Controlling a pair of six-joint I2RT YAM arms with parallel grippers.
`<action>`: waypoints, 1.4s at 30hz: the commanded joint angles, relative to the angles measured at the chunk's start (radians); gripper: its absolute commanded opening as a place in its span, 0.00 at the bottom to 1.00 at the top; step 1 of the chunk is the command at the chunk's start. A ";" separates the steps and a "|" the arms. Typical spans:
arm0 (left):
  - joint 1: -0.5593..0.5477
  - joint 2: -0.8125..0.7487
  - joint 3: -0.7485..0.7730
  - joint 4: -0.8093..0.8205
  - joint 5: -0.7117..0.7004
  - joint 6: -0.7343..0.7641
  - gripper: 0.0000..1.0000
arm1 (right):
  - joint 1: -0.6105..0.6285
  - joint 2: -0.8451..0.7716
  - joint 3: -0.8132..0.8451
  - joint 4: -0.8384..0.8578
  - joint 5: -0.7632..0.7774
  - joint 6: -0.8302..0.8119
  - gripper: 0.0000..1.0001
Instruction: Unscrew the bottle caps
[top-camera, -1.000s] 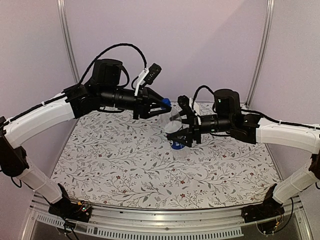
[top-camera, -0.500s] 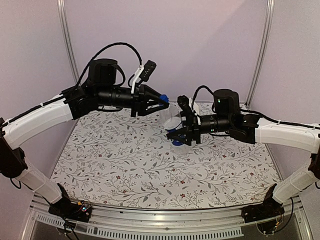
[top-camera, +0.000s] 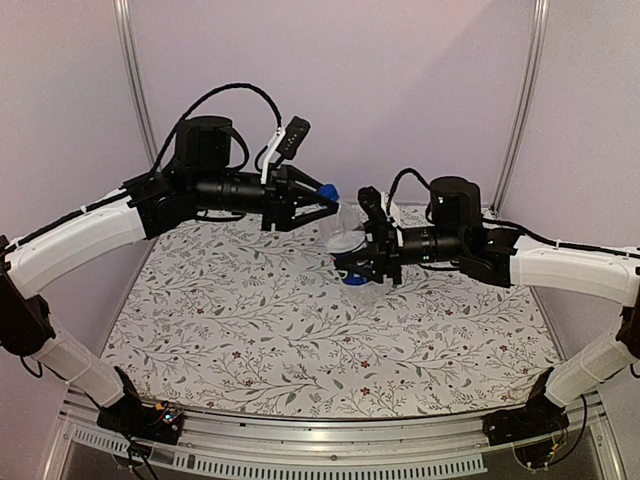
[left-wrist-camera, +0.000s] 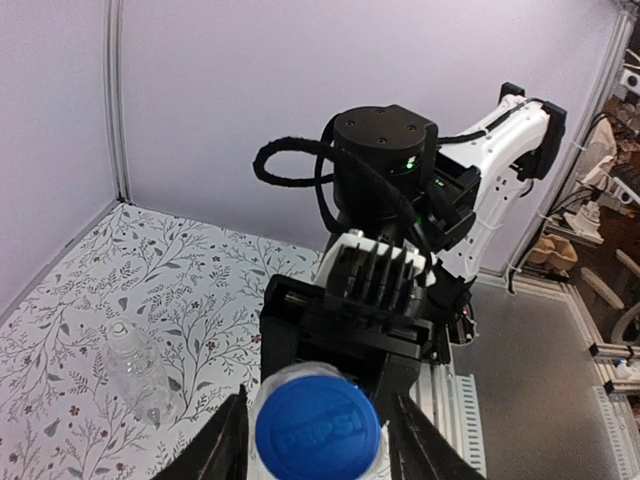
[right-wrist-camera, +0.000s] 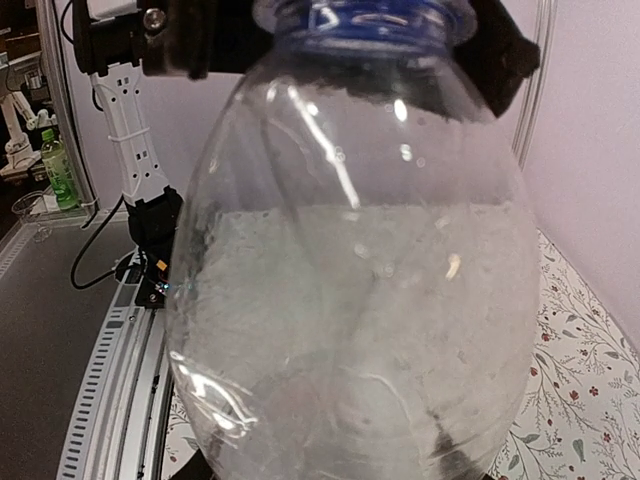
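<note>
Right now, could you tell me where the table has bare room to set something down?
The near half of the table, beside the front rail, is bare; so is the left side under the left arm. Back centre is crowded: left claw and right claw meet at the Pepsi bottle; a plain bottle lies nearby.

walls: plain lilac | tabletop: floral-print cloth | corner posts: metal

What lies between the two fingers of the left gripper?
The blue Pepsi cap sits between the left gripper's fingers; the left wrist view shows it. Whether they touch it is unclear.
</note>
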 joint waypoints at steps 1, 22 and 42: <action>0.015 -0.021 -0.006 0.034 0.010 -0.013 0.57 | -0.017 0.001 -0.010 0.052 -0.030 0.020 0.45; 0.039 0.007 -0.001 0.236 0.259 -0.054 0.78 | -0.015 0.036 0.010 0.035 -0.246 0.041 0.44; 0.040 0.044 -0.071 0.363 0.371 -0.134 0.39 | -0.015 0.037 0.021 0.033 -0.294 0.052 0.44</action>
